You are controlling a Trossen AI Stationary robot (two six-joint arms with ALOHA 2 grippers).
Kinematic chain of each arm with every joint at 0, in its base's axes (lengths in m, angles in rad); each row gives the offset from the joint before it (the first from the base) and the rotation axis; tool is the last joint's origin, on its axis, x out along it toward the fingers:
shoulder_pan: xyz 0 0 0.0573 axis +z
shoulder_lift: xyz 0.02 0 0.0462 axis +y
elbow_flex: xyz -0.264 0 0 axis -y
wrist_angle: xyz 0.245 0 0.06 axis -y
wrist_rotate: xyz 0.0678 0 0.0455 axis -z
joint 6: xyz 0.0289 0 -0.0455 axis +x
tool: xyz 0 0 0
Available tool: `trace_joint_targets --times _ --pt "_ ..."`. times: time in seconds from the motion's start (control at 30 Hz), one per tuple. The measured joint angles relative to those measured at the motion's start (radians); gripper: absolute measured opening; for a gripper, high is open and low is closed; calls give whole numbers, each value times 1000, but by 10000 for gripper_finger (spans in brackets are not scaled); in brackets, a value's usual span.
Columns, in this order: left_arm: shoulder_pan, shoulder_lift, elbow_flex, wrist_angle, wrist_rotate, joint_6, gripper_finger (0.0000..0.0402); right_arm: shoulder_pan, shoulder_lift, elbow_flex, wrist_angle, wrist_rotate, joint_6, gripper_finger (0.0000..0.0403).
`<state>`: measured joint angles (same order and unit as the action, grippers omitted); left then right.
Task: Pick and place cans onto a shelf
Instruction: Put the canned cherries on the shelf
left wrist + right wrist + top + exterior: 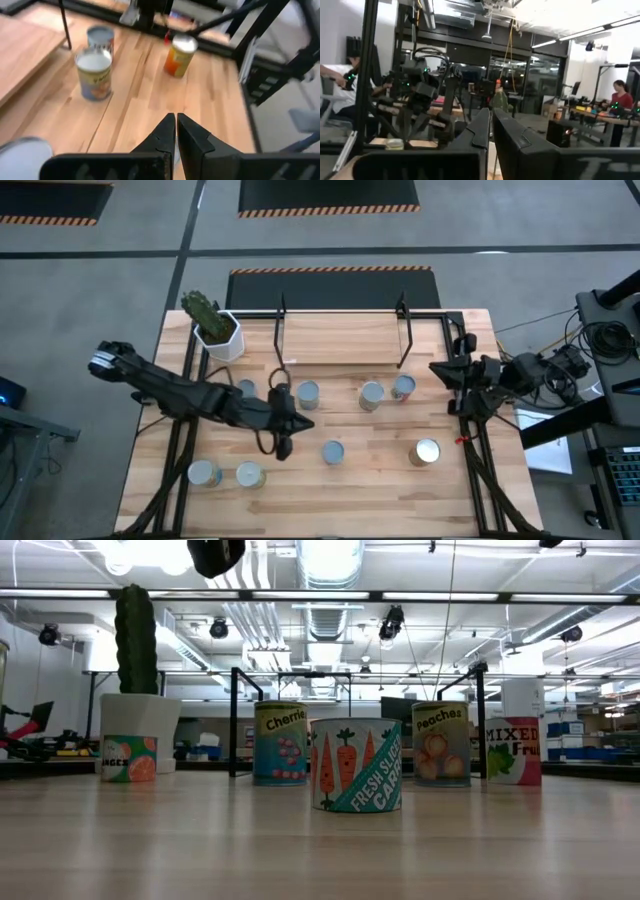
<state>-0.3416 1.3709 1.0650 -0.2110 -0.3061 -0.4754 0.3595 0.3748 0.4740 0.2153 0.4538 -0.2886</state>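
Several cans stand upright on the wooden table: four in a row [307, 392], [371, 394], [403, 387] before the shelf [340, 338], two nearer [333, 451], [426, 451], and two at the near left [204, 473], [249, 475]. The shelf, a light-wood board between black uprights, stands at the far edge with nothing on it. My left gripper [303, 423] hangs shut above the table's middle, left of the carrot can [355, 765]; its wrist view shows shut fingers [176, 126] with nothing between them. My right gripper [440, 370] is shut at the right edge, tipped upward [490, 119].
A white hexagonal pot with a cactus [215, 330] stands at the far left corner beside the shelf. Black frame rails run along both table sides [470, 450]. Bare wood lies between the can rows. People sit at benches in the room beyond [620, 95].
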Motion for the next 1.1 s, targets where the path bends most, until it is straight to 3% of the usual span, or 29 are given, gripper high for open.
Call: trace_joint_targets --times 0.23,0.43,0.57,0.8,1.0,1.1 --pt "21 70 84 -175 1 -5 0 0 0 0 -2 0 -10 12" --pt "73 106 100 -225 4 44 0 0 0 0 -2 0 -9 12" --pt "121 110 88 -242 79 64 12 0 0 0 -2 0 -8 12" --pt "161 110 86 -285 101 69 109 0 0 0 -21 0 -7 12" --pt "164 110 86 -291 -72 119 233 0 0 0 -35 0 -9 12" --pt "181 113 85 -293 -101 156 289 0 0 0 -36 0 -9 12"
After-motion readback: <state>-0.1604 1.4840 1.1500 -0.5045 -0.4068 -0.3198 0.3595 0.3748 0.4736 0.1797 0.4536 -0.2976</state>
